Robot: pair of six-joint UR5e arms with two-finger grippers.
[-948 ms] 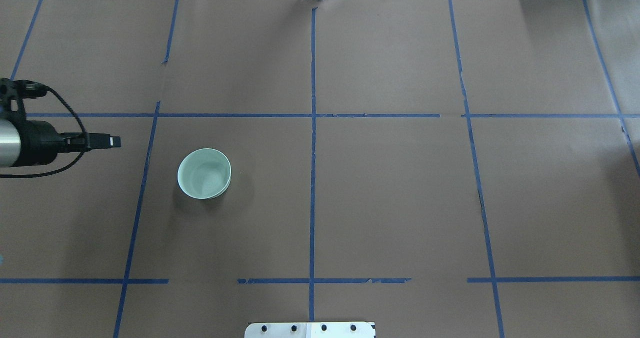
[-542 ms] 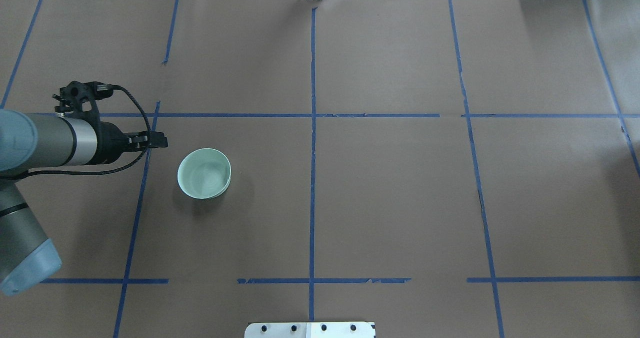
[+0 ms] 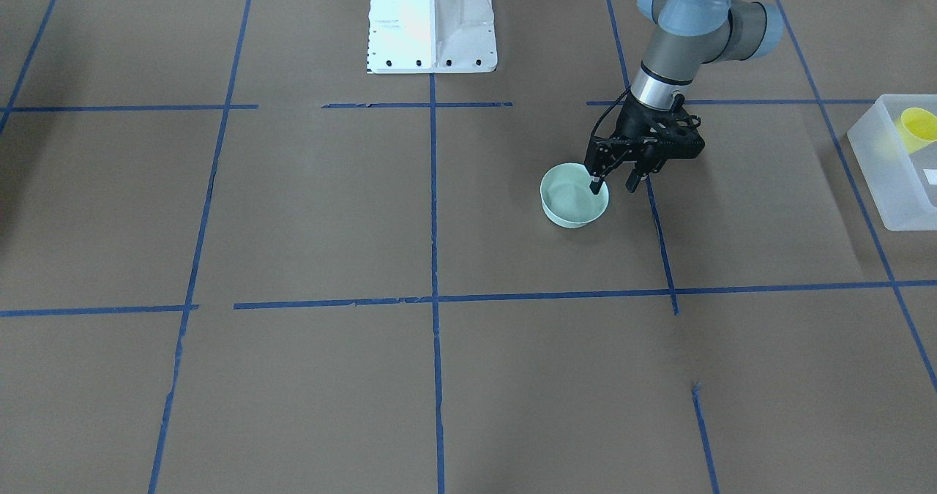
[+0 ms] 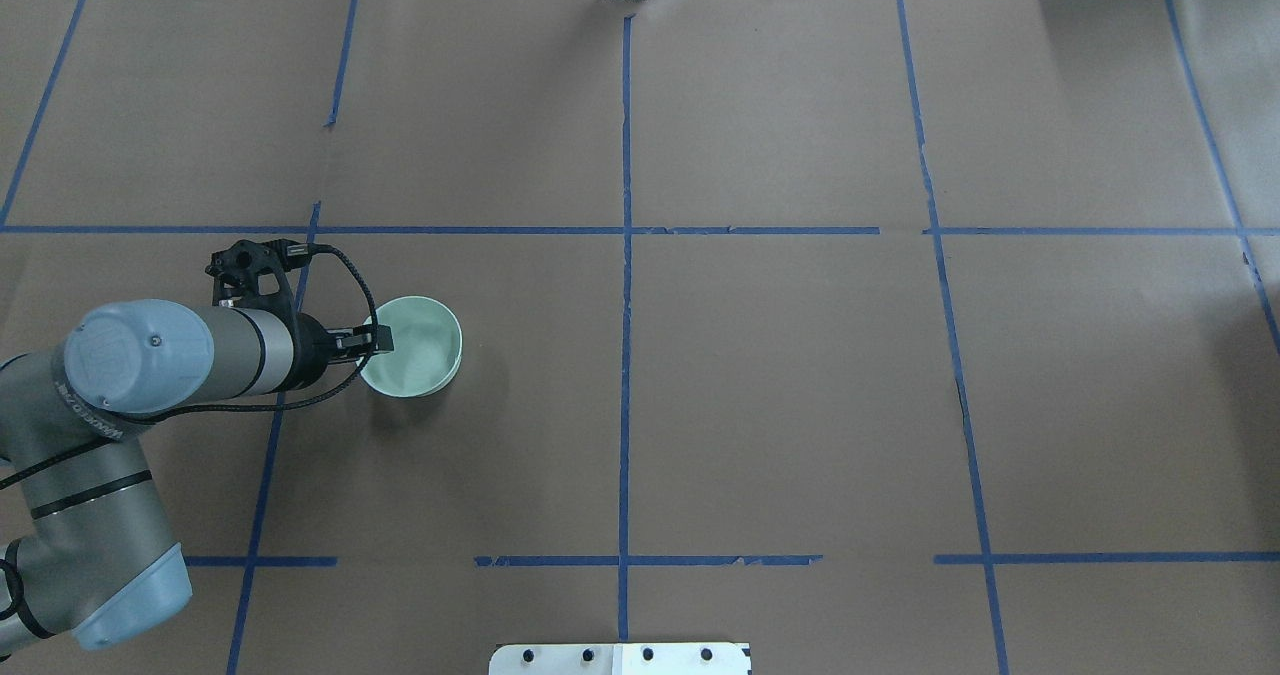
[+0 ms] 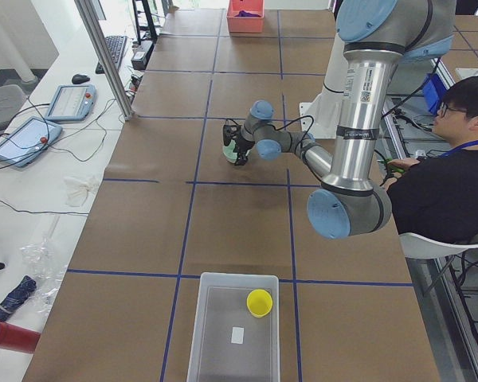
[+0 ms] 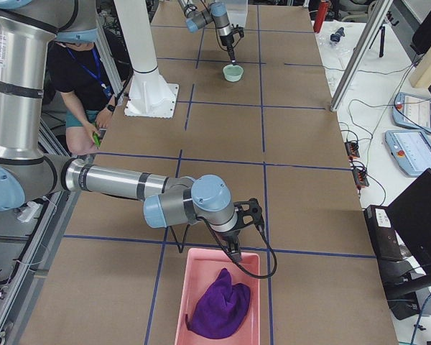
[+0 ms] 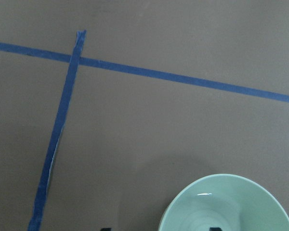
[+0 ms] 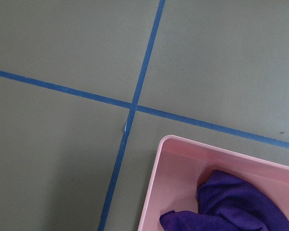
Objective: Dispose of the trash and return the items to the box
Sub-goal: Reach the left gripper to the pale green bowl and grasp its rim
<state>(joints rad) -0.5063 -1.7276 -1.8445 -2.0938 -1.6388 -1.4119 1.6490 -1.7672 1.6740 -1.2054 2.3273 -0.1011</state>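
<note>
Straddling the 9 o'clock rim of the pale mint-green round plastic bowl (image 4: 425, 355) on the brown counter (image 4: 780, 405), seen from overhead, the left pincer (image 3: 613, 185) is standing open, one finger inside, one outside. The small bright-yellow tapered plastic cup (image 5: 260, 302) is sitting inside the translucent frosted-white rectangular plastic bin (image 5: 223, 334). The right pincer (image 6: 234, 256) is hovering by a pink tray (image 6: 201, 284); its state I cannot tell.

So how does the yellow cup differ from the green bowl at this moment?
The yellow cup is bright yellow; the green bowl is pale mint. The cup lies inside the translucent box, while the bowl stands on the table. The left gripper, open, straddles the bowl's rim, one finger over its inside; no gripper is near the cup. Both are small, round, open-topped vessels.
</note>
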